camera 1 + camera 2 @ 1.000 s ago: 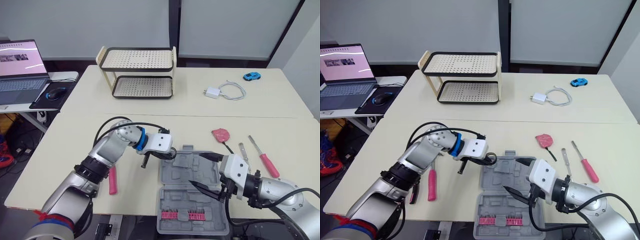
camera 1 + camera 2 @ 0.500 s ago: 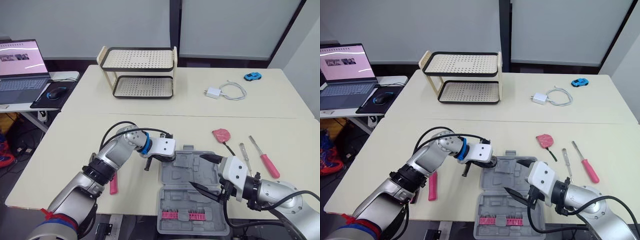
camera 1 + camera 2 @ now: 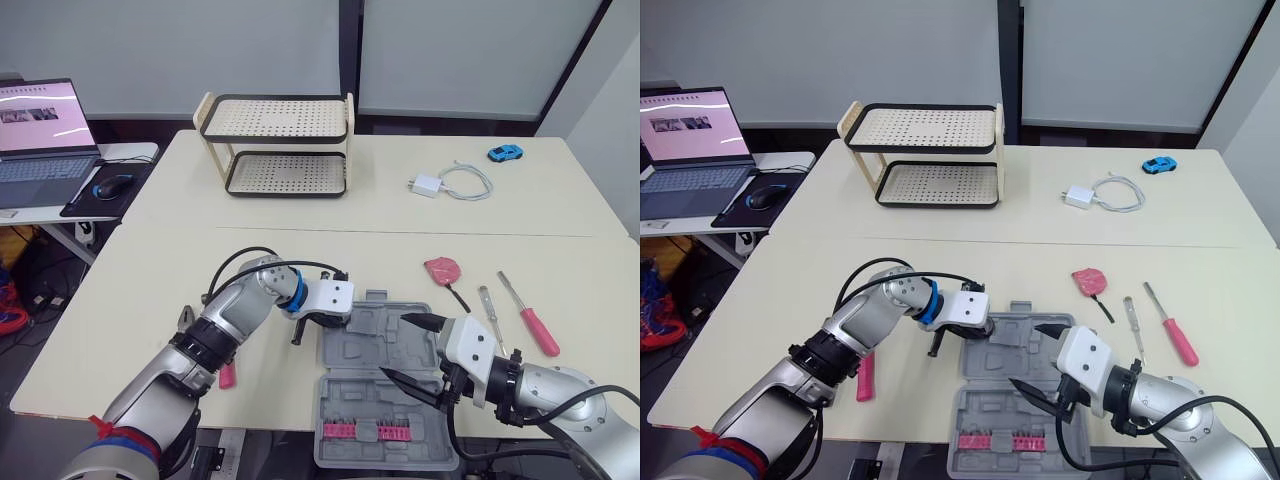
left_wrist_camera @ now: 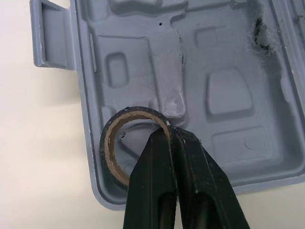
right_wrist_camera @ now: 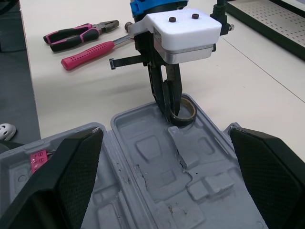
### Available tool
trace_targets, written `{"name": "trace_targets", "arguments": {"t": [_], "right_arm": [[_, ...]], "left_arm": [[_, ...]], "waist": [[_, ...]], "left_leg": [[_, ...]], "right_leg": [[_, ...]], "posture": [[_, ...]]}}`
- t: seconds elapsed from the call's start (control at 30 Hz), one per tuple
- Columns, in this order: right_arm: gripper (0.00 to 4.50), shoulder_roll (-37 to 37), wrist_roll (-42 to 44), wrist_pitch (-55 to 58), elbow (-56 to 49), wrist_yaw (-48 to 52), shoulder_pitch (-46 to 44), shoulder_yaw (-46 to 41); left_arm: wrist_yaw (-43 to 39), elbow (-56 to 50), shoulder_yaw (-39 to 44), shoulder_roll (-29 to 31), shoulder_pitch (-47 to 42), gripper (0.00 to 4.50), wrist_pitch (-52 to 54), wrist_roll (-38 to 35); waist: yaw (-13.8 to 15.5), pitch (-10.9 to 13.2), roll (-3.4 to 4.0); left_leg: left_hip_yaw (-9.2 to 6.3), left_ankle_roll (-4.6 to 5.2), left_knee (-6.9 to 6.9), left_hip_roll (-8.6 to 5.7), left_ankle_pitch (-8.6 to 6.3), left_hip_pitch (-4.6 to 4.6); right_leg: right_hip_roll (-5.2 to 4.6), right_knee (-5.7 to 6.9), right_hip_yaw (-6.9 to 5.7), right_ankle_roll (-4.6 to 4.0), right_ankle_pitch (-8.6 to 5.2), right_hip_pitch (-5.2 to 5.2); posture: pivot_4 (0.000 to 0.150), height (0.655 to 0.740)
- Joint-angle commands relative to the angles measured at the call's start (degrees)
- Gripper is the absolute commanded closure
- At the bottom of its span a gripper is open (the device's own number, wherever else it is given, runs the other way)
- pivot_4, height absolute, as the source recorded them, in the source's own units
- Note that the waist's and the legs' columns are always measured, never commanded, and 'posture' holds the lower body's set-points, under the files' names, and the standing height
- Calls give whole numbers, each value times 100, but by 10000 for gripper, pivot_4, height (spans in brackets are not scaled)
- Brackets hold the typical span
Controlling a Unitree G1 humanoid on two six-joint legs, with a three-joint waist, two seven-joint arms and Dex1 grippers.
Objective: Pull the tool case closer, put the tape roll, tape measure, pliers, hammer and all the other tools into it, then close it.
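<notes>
Mostly plastic, matt and a little worn.
Moulded grey plastic for the tool case, dull, with one dark scuffed smudge; black tape roll on a brown cardboard core, outer face slightly rough. Smooth black with a faint sheen on the fingers of the left tool; finely dimpled black on the fingers of the right tool. Cream table, smooth and matt. Dimpled pink grip on the hammer; pink-and-black sleeves and dark metal nose on the pliers. Glossy pink plastic bit strip at bottom centre of the head view.

Two-tier rack far back; corded charger; blue item, perhaps toy car; laptop
</notes>
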Motion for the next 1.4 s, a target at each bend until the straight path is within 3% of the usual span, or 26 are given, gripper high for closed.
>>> {"name": "trace_targets", "arguments": {"t": [0.03, 0.3, 0.47, 0.7, 0.93, 1.03, 1.17, 1.4], "right_arm": [[0, -1, 8, -47, -252, -27, -53, -45], [0, -2, 10, -36, -239, -21, -83, -29], [0, 4, 8, -47, -180, 1, -151, -2], [0, 4, -8, -69, -114, 27, -249, 31], [0, -14, 43, -60, -79, 83, -320, -19], [0, -13, 53, -70, -77, 90, -332, -44], [0, -3, 20, -145, -32, 110, -346, -44], [0, -48, -22, -125, -35, 171, -396, -34]], "left_arm": [[50, -76, -58, -53, -41, 44943, 100, 87], [23, -147, -67, -57, 9, 44943, 154, 122], [101, -136, -12, -101, -27, 32365, 115, 97], [-8, -441, 175, 47, -23, 32365, 193, -116], [-210, -1168, 872, 400, 117, 32365, 656, -893], [108, -1130, 1421, 272, 396, 32365, 319, -1387], [712, -990, 2288, -396, 1241, 32365, -47, -2275], [1360, -96, 2236, -743, 1809, 32365, -1453, -2000]], "waist": [[0, 0, 0], [0, 0, 0], [1, 0, 0], [0, 0, 0], [0, 0, 0], [-9, -1, 1], [6, -4, 2], [32, -4, 2]], "left_leg": [[0, 0, 0, 0, 0, 0], [0, 0, 0, 0, 0, 0], [0, -1, 0, 0, 0, 0], [-1, -2, 1, 1, 1, 0], [-3, -5, 1, 0, 3, 1], [-3, -17, 0, 1, 10, 2], [-5, -20, 2, -2, 11, 2], [-3, -21, 2, -2, 12, 2]], "right_leg": [[0, 0, 0, 0, 0, 0], [0, 0, 0, 0, 0, 0], [0, 0, 0, 0, 0, 1], [0, 0, 0, 0, 0, 0], [0, 1, 0, 0, 0, 0], [0, 1, 2, 0, 0, -1], [-4, -4, 2, 0, 0, 2], [-4, -7, 1, -2, 1, 3]], "posture": [[1500, 7400], [1500, 7400], [1500, 7400], [1500, 7400], [1500, 7400], [1500, 7400], [1500, 7400], [1500, 7400]]}}
